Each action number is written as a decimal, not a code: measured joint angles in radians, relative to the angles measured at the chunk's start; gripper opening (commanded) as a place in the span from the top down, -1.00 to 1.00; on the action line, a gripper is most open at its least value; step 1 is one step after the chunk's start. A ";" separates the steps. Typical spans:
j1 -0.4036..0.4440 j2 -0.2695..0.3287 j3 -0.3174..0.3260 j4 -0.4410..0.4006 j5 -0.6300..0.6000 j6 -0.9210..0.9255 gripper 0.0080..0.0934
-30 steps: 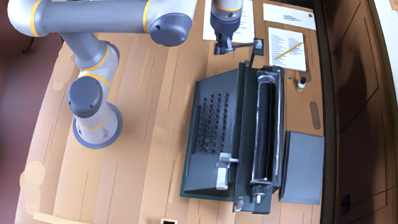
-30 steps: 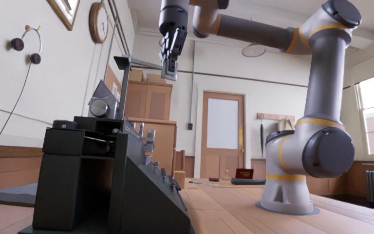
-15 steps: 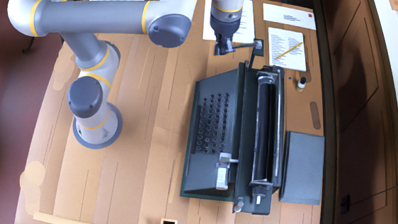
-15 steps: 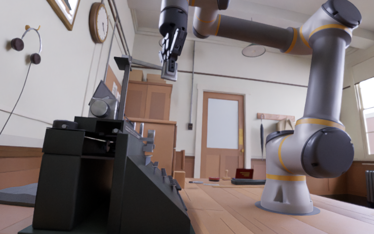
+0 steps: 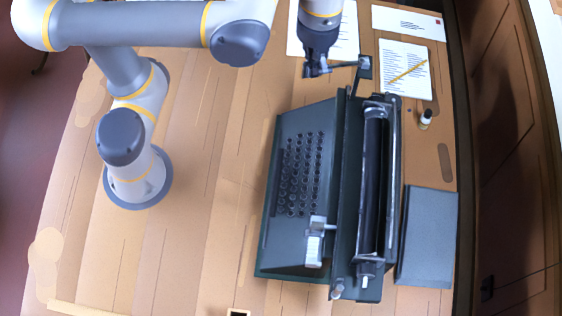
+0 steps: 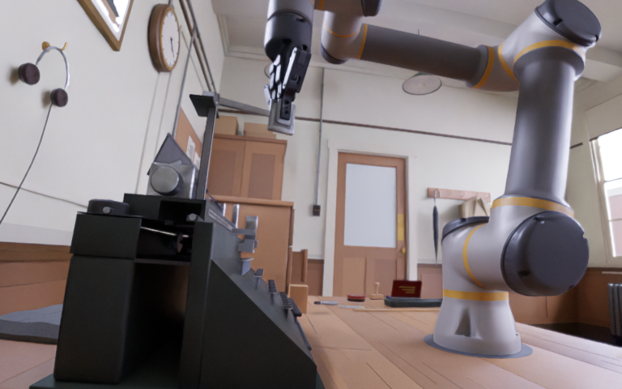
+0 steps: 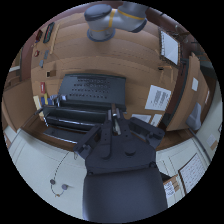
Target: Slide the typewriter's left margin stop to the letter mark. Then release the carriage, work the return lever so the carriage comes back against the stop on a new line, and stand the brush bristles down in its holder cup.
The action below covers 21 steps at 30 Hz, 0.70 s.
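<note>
The dark green typewriter (image 5: 330, 200) sits on the wooden desk, its black carriage roller (image 5: 372, 182) along the far side. The return lever (image 5: 350, 67) rises from the carriage's left end as a tall post with a thin horizontal arm (image 6: 238, 106) on top. I hold the tip of that arm in my gripper (image 6: 280, 117), closed on it high above the keyboard (image 7: 91, 89). The margin stop and holder cup are too small to tell apart.
Behind the typewriter a wall carries a clock (image 6: 164, 36) and headphones (image 6: 43, 69). Papers (image 5: 405, 67) with a pencil and a small bottle (image 5: 425, 119) lie near the lever. A dark pad (image 5: 427, 235) lies behind the carriage. The arm's base (image 5: 135, 170) stands on the desk's near side.
</note>
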 measured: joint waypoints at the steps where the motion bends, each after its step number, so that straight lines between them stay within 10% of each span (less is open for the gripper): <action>1: 0.000 0.000 0.000 0.000 -0.001 0.001 1.00; 21: 0.007 0.002 -0.001 -0.001 -0.008 0.010 0.85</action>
